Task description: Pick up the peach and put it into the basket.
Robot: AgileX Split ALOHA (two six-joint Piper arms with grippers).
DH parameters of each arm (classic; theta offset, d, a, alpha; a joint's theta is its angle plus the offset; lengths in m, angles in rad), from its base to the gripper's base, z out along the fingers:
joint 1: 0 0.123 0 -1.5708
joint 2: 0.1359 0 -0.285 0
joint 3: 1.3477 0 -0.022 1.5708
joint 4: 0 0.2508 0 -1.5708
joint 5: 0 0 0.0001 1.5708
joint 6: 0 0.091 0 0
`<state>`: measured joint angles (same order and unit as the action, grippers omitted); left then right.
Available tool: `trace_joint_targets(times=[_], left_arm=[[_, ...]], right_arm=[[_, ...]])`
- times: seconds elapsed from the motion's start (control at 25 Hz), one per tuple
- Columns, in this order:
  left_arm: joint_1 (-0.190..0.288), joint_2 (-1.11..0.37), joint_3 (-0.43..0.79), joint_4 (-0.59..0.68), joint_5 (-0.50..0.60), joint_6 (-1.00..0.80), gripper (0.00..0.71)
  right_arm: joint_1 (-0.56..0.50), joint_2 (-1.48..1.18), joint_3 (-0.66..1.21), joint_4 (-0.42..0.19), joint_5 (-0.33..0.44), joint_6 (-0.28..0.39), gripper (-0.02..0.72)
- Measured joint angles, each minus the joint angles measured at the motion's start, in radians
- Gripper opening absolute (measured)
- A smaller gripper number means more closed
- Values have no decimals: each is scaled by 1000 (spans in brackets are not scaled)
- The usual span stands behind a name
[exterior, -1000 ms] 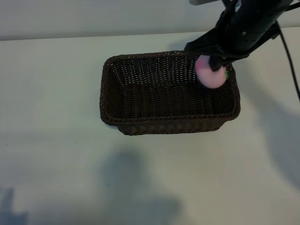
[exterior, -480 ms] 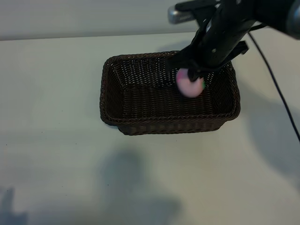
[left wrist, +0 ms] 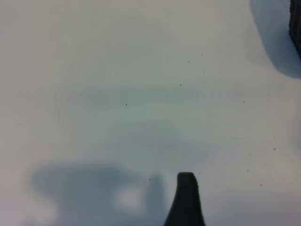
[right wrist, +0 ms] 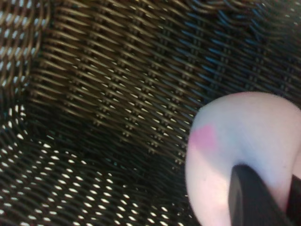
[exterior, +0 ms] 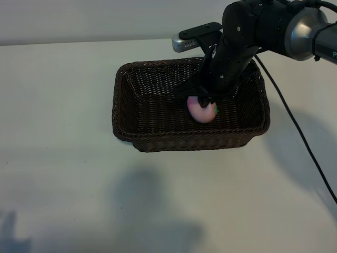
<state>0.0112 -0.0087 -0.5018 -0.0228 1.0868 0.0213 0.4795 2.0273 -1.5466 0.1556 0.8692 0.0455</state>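
Note:
The pale-pink peach hangs low inside the dark-brown wicker basket, right of its middle and close above the woven floor. My right gripper reaches down into the basket from the far right and is shut on the peach. In the right wrist view the peach fills the corner, with a dark finger pressed against it and the basket weave behind. My left arm is out of the exterior view. In the left wrist view only one dark finger shows over bare table, jaws standing wide.
The basket stands on a pale table. A black cable trails from the right arm across the table to the right. A corner of the basket shows at the edge of the left wrist view.
My right gripper has carried the peach leftward from over the basket's far-right corner and down into the basket. The left arm has not moved.

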Motion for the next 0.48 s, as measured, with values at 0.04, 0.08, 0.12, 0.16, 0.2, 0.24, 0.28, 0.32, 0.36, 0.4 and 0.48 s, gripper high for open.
trace_joint_targets(times=[0.04, 0.08, 0.12, 0.16, 0.2, 0.24, 0.28, 0.32, 0.36, 0.4, 0.48], left_arm=[[0, 0, 0, 0, 0, 0, 593], [0, 0, 0, 0, 0, 0, 593], [0, 0, 0, 0, 0, 0, 593], [0, 0, 0, 0, 0, 0, 593], [0, 0, 0, 0, 0, 0, 593], [0, 0, 0, 0, 0, 0, 593], [0, 0, 0, 0, 0, 0, 593], [0, 0, 0, 0, 0, 0, 593], [0, 0, 0, 0, 0, 0, 593], [0, 0, 0, 0, 0, 0, 593], [0, 0, 0, 0, 0, 0, 593]], right_arm=[[0, 0, 0, -1, -2, -1, 157], [0, 0, 0, -1, -2, -3, 198], [0, 0, 0, -1, -3, -3, 245], [0, 0, 0, -1, -4, -3, 286], [0, 0, 0, -1, -4, -3, 337], [0, 0, 0, -1, -4, -3, 389], [0, 0, 0, -1, -4, -3, 437], [0, 0, 0, -1, -4, -3, 473], [0, 0, 0, 0, -4, -3, 510], [0, 0, 0, 0, -4, -4, 538], [0, -1, 0, 1, -3, -4, 564]])
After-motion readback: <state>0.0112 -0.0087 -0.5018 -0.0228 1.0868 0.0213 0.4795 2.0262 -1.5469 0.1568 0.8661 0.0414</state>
